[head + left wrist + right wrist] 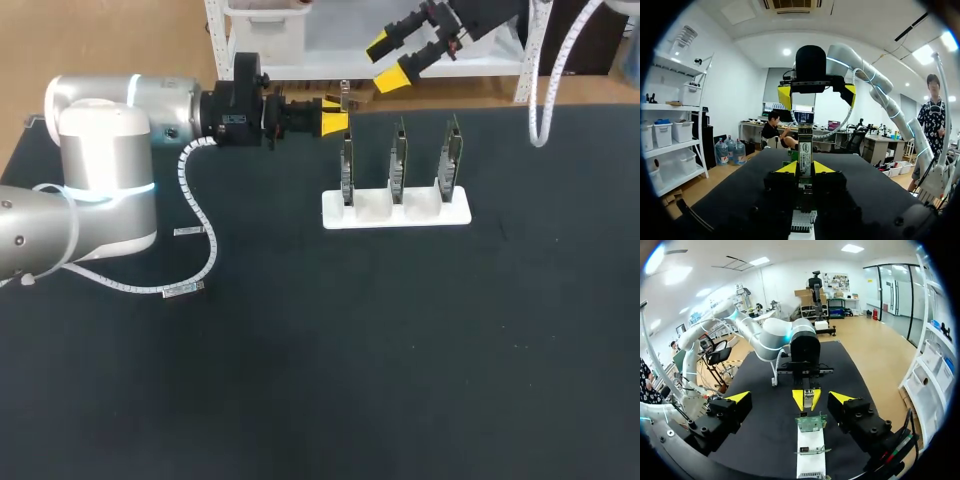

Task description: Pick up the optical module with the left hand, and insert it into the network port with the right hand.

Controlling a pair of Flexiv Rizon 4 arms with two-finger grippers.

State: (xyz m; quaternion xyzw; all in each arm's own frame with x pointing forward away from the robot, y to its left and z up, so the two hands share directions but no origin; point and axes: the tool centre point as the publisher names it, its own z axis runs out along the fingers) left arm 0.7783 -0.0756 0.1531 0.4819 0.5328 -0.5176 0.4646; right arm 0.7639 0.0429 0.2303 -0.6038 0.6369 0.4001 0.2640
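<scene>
My left gripper (337,113) is shut on the optical module (345,96), a small metal-and-green stick held above the leftmost board of the white stand (395,212). In the left wrist view the module (805,148) stands upright between the yellow tips of that gripper (805,168). My right gripper (388,62) hangs open behind and to the right of the module, holding nothing. In the left wrist view the right gripper (816,93) faces the module from ahead. The right wrist view shows its own gripper (791,397) wide apart, with the left gripper (807,399) and module (808,396) ahead.
The white stand (811,452) carries three upright green boards with network ports (398,160), side by side on the black table. The left arm's white cable (195,225) loops over the table beside the arm's base.
</scene>
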